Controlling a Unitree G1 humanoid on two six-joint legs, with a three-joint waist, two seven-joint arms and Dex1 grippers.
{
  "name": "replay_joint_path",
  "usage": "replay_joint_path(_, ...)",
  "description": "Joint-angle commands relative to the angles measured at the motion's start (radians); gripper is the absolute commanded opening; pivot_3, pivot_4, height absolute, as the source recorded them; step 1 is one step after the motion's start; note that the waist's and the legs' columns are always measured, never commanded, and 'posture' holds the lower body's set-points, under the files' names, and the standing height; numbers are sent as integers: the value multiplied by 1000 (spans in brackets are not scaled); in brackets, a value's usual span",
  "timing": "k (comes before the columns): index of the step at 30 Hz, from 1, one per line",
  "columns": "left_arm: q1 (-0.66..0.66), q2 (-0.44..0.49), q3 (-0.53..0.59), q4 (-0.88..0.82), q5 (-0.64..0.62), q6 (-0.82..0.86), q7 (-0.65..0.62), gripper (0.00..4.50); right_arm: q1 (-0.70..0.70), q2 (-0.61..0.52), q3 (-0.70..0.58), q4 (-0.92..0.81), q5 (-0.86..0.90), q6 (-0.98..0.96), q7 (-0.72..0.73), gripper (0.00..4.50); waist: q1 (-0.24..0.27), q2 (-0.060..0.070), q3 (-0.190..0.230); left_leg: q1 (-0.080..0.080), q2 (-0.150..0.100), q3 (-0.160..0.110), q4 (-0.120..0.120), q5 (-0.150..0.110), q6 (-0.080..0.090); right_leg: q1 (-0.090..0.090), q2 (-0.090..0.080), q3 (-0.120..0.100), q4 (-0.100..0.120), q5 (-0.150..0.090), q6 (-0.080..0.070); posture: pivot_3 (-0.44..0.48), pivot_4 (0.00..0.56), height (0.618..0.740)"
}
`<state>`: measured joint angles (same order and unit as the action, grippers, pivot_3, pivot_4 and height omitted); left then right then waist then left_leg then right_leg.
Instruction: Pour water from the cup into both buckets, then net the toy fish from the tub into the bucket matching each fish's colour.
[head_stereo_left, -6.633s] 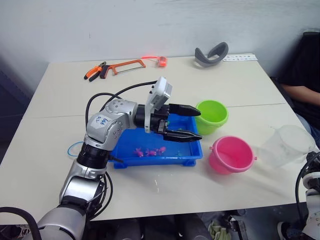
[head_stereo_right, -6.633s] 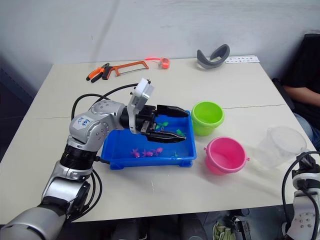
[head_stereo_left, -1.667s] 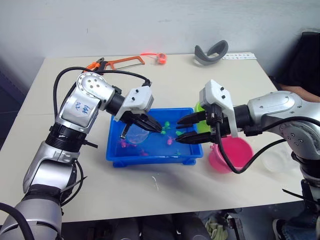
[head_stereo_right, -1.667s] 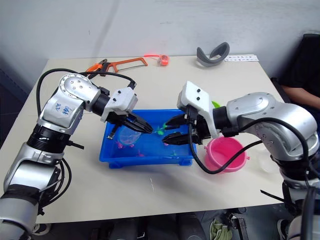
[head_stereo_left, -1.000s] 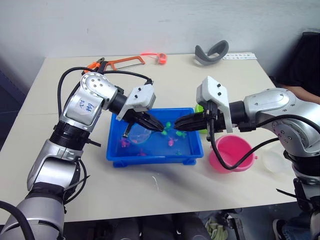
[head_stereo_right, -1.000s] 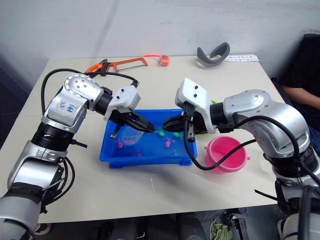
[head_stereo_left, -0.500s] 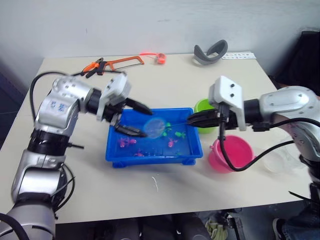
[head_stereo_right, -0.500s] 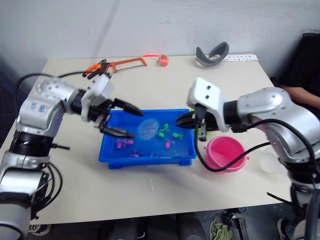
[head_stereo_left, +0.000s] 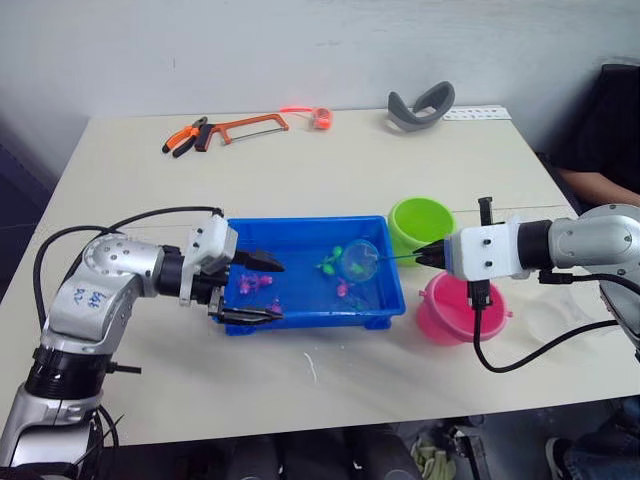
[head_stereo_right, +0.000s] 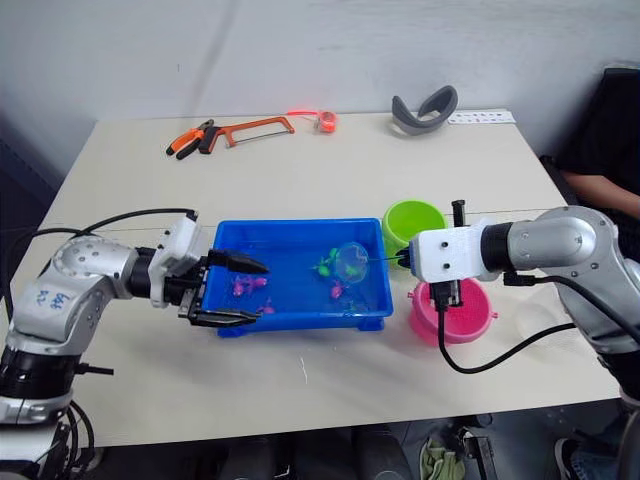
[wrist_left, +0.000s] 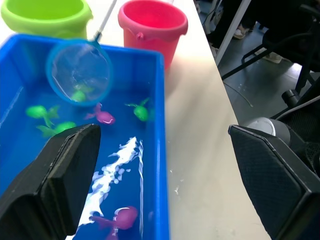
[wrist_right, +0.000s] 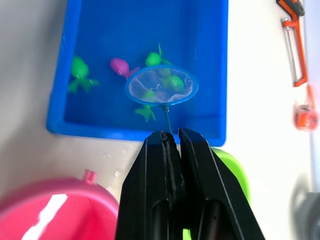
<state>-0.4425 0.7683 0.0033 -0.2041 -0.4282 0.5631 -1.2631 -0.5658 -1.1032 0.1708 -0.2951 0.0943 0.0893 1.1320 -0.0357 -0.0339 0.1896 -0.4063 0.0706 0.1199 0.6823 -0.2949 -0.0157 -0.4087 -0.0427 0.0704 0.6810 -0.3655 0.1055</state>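
Note:
The blue tub (head_stereo_left: 300, 300) holds water and several green and pink toy fish (wrist_left: 102, 116). My right gripper (head_stereo_left: 430, 254) is shut on the net's thin handle. The light blue hoop of the net (head_stereo_left: 360, 262) hangs over the tub's right part, above green fish (wrist_right: 150, 93). The green bucket (head_stereo_left: 421, 225) stands behind that gripper and the pink bucket (head_stereo_left: 462, 310) just below it. My left gripper (head_stereo_left: 262, 290) is open at the tub's left front corner, one finger over the water, the other outside the front wall. The clear cup (head_stereo_left: 552, 318) stands right of the pink bucket.
A hacksaw (head_stereo_left: 245, 126), pliers (head_stereo_left: 185, 138), a small red-orange item (head_stereo_left: 322, 118) and a grey curved object (head_stereo_left: 420, 105) lie along the table's far edge. A person sits at the right edge (head_stereo_left: 610, 130). Water drops lie in front of the tub (head_stereo_left: 312, 368).
My left gripper has let go of the net and dropped back to the tub's left front corner. The right gripper has drawn rightward, carrying the hoop from the tub's middle to its right part.

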Motion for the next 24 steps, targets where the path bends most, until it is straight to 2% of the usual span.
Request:
replay_joint_path(1,16,9,32,-49,-10,-13,51,4448,4,3,-13,30,-59,-102,3,0,0,0,0,0,0,0,0,0,0,0,0,0,0,0,0,0,150,740)
replay_joint_path(5,42,-2,55,-85,-38,12,108,4448,19,12,-8,59,-106,-177,4,0,1,0,0,0,-1,0,0,0,0,0,0,0,0,0,0,0,150,740)
replay_joint_path(13,45,12,50,-90,-37,-4,127,4448,54,51,17,109,-179,-293,-5,0,1,0,0,1,-1,0,0,0,-1,1,1,0,0,0,0,0,150,740)
replay_joint_path(19,53,25,56,-91,-34,-17,127,4448,114,121,-4,52,-90,-167,3,0,1,0,0,1,-1,0,0,0,-1,1,1,0,0,0,0,0,150,740)
replay_joint_path(24,45,26,58,-69,-32,-32,140,4448,172,176,-47,-53,43,63,-16,0,2,0,0,2,-1,0,0,0,-1,2,1,0,1,0,0,0,150,740)
